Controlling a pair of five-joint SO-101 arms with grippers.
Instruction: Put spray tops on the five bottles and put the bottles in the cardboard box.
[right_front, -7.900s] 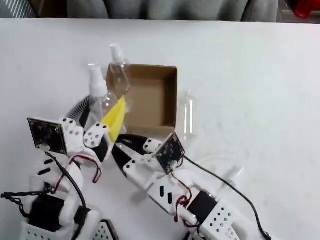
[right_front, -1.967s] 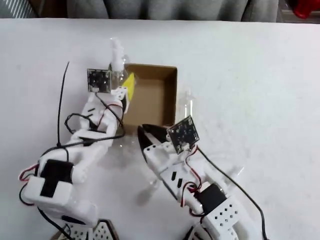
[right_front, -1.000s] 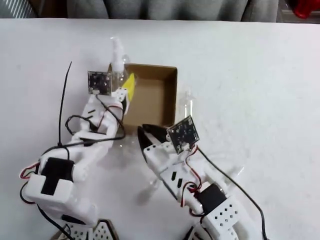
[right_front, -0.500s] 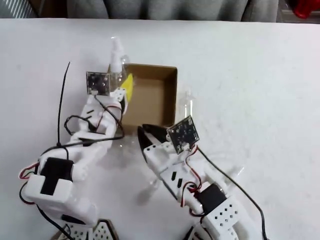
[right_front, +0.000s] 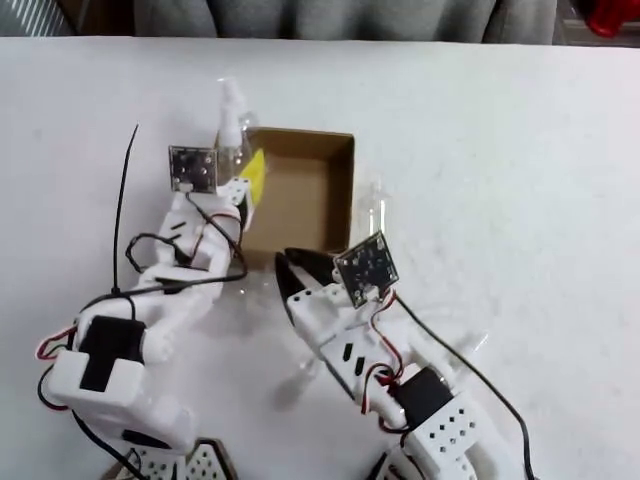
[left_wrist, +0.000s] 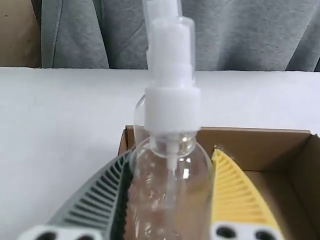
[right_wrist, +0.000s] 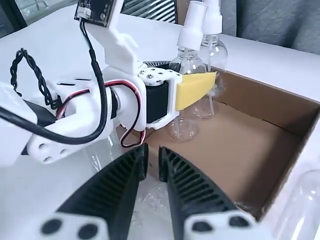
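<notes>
1. Left claw is clamped on the capped bottle, gripping its body, at a corner of the cardboard box.
2. Right claw is nearly closed and empty, beside the box.
3. Judgement: the bottle is light, slick, thin plastic. Grip the body gently, never the spray top.

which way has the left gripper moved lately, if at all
Yes: the left gripper, holding a spray bottle, moved along the cardboard box's left wall to its far corner.
</notes>
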